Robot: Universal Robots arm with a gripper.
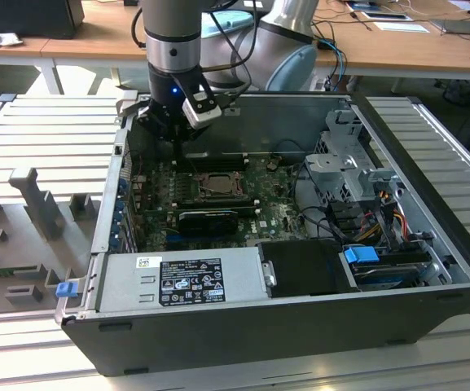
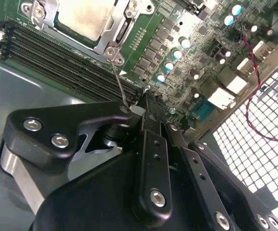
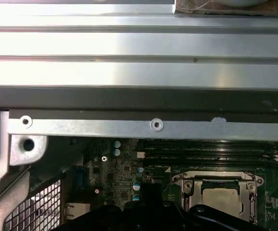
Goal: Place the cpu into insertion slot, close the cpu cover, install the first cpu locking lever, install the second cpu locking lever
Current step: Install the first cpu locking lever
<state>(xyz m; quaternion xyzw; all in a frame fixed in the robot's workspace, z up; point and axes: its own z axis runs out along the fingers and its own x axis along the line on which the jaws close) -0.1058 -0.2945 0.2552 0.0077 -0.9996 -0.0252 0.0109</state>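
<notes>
Pale silvery-tan square cpu [image 2: 83, 17]: in the insertion slot [image 1: 218, 184], under the grey metal frame cpu cover [image 2: 112, 28].
Thin wire locking lever [image 2: 119, 79]: unlatched; could spring back if it slips.
Black gripper [image 2: 141, 107]: narrow, fingers together at the lever's end; might scrape the green circuit board [image 2: 177, 43].

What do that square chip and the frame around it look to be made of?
The chip looks like metal with a dull, silvery-tan, smudged top. The frame looks like bare grey metal, perhaps steel: its edges glint.
</notes>
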